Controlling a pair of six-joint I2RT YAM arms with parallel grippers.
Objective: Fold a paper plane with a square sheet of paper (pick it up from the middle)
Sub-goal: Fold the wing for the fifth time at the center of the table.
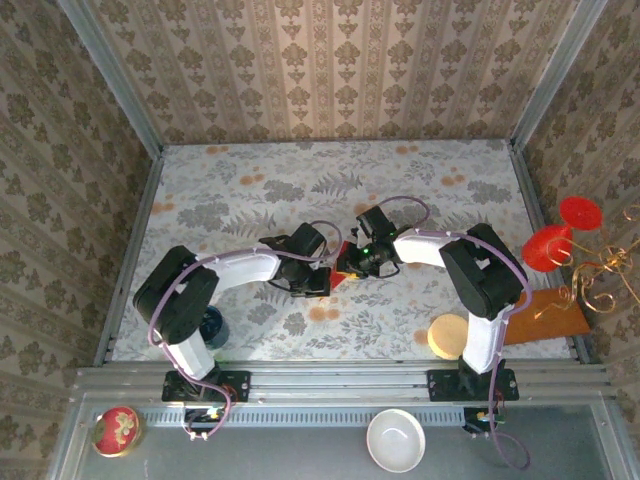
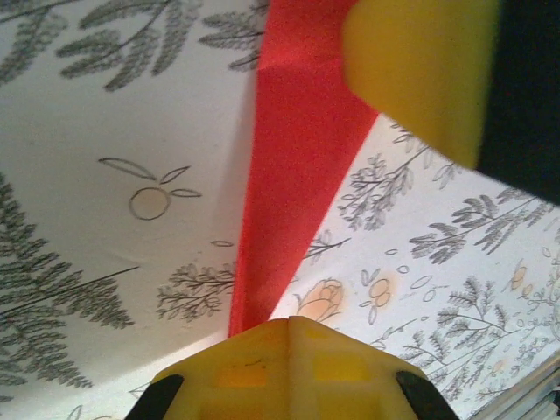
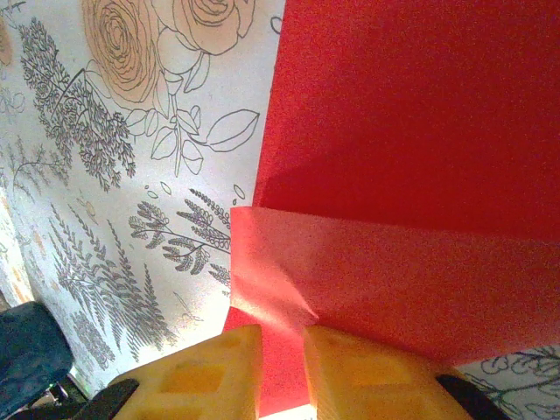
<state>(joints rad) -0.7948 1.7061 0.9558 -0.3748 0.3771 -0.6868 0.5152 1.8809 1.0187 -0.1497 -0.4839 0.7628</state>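
Red, part-folded, the square sheet of paper (image 3: 394, 131) lies with a flap between the parted jaws of the right gripper (image 3: 280, 337), likely to steady the crease. The left gripper (image 2: 289, 325) has its jaws pressed together at the sheet's narrow end, out mid-table (image 1: 250, 180).

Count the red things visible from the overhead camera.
3: the paper sheet at centre, the tin at near left, the glasses at far right. More may be hidden.

I can read no letters, numbers or signs here: the tablecloth (image 1: 250, 170) carries only printed flowers and ferns, and the red paper (image 3: 420, 105) is plain.
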